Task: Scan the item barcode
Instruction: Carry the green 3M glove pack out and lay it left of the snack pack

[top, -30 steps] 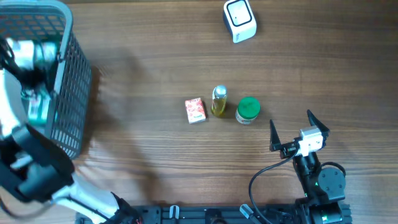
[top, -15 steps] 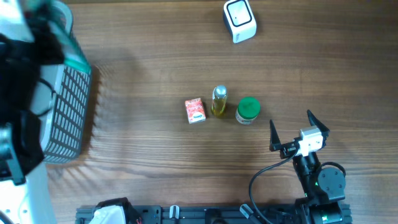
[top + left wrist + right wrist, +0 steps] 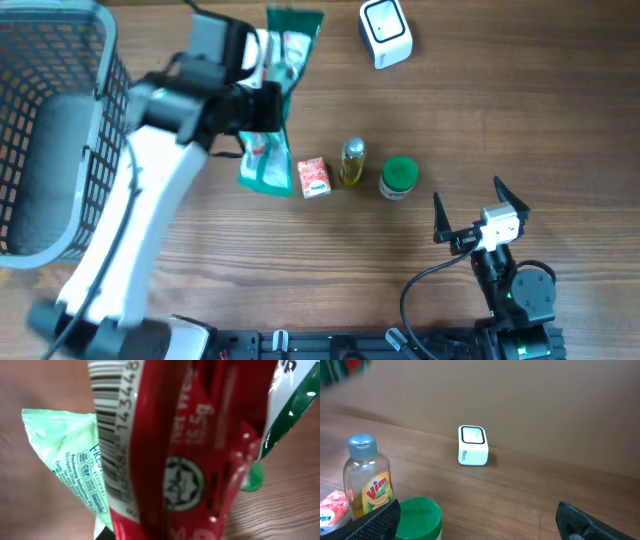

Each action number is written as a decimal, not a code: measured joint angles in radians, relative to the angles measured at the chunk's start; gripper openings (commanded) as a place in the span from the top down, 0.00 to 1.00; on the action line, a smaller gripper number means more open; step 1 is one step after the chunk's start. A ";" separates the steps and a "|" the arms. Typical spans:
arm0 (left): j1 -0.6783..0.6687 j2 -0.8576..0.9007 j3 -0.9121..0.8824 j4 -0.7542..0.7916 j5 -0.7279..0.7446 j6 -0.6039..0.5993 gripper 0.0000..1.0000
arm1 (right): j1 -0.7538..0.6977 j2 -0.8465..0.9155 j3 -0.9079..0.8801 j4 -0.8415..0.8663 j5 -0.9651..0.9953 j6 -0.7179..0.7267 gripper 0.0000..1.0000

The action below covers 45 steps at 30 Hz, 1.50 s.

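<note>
The left gripper was clamped on the snack packet, held above the table short of the scanner. Pickup was done and the scan was not, though how the barcode faced was hard to judge. The right gripper sat wide open and empty; the carton, bottle and jar lay clear of the path.
</note>
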 measured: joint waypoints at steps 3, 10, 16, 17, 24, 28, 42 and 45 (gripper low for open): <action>-0.021 0.072 -0.072 0.016 -0.039 -0.084 0.90 | 0.000 0.000 0.000 0.000 0.000 0.000 0.01; -0.075 0.131 -0.314 0.223 -0.245 -0.180 0.91 | 0.000 0.000 0.000 0.000 0.000 0.000 0.00; -0.082 0.158 -0.513 0.430 -0.335 -0.198 0.89 | 0.000 0.000 0.000 0.000 0.000 0.000 0.00; -0.082 0.172 -0.546 0.462 -0.344 -0.193 0.87 | 0.000 0.000 0.000 0.000 0.000 0.000 0.01; -0.082 0.200 -0.566 0.479 -0.356 -0.172 0.54 | 0.000 0.000 0.000 0.000 0.000 0.000 0.00; -0.082 0.200 -0.566 0.479 -0.359 -0.168 0.28 | 0.000 0.000 0.000 0.000 0.000 0.000 0.00; 0.064 0.085 -0.419 0.446 -0.129 -0.125 0.09 | 0.000 0.000 0.000 0.000 0.000 0.000 0.00; 0.142 0.028 -0.390 0.462 -0.094 -0.093 0.05 | 0.000 0.000 0.000 0.000 0.000 0.000 0.00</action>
